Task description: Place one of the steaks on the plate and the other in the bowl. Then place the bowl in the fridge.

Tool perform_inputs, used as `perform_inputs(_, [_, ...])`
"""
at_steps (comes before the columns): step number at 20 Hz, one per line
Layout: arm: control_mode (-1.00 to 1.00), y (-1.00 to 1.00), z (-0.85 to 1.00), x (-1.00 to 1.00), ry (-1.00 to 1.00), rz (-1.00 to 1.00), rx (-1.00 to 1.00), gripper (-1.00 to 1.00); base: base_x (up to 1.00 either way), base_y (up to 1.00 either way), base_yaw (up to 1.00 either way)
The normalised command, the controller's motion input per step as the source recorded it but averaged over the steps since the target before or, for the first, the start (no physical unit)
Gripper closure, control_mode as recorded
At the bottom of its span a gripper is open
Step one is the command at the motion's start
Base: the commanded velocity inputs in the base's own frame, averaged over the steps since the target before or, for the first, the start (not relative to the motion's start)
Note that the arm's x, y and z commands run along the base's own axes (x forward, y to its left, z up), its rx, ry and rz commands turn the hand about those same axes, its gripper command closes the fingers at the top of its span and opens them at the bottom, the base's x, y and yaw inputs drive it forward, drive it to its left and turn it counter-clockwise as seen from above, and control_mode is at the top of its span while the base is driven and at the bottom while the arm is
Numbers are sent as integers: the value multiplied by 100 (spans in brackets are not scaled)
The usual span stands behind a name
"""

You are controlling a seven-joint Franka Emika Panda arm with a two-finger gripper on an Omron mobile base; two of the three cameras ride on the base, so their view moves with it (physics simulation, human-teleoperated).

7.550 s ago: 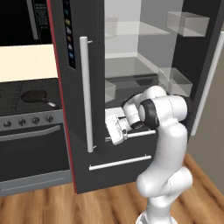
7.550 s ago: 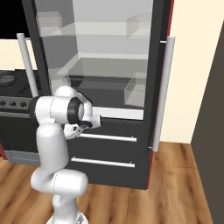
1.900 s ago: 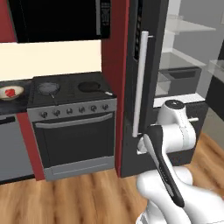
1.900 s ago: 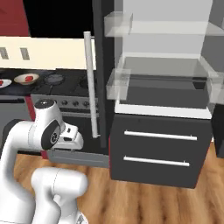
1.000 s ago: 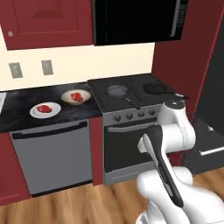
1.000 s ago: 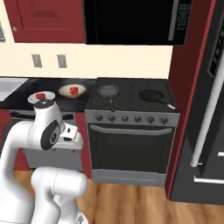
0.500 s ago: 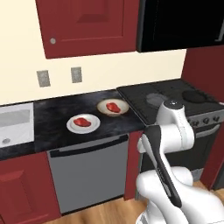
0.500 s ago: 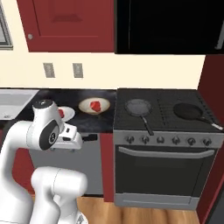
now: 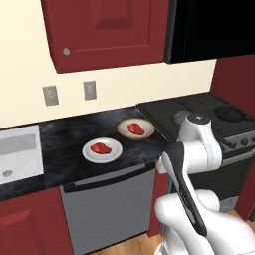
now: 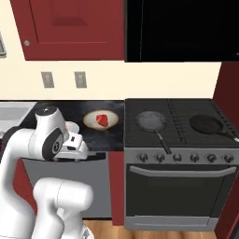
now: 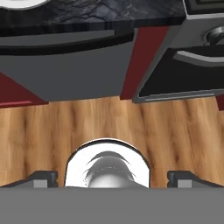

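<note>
Resting on the counter (image 9: 60, 149): plate (image 9: 102, 150) with one steak (image 9: 100, 148); bowl (image 9: 135, 129) with the other steak (image 9: 134, 128), beside the stove (image 10: 177, 130). Claw (image 11: 112, 177) is pointed floorward, apparently released and empty. Risk noted: bowl tipped if gripped off-centre on its rim.

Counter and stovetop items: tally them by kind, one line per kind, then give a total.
Steaks: 2, one on the plate, one in the bowl
Plate: 1
Bowl: 1
Frying pans: 2, one on a left burner, one on a right burner
Total: 6
</note>
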Motion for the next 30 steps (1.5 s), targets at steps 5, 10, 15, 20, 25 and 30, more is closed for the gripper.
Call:
perform_inputs(5, [100, 0, 0, 0, 0, 0, 0, -100, 46, 30, -23])
perform_inputs(10, [100, 0, 0, 0, 0, 0, 0, -100, 14, 46, -18])
perform_inputs(15, [100, 0, 0, 0, 0, 0, 0, -100, 0, 73, -16])
perform_inputs(20, [100, 0, 0, 0, 0, 0, 0, -100, 36, 28, -10])
perform_inputs(25, [100, 0, 0, 0, 0, 0, 0, -100, 69, 29, -8])
perform_inputs(30, [-100, 0, 0, 0, 0, 0, 0, -100, 22, 13, -3])
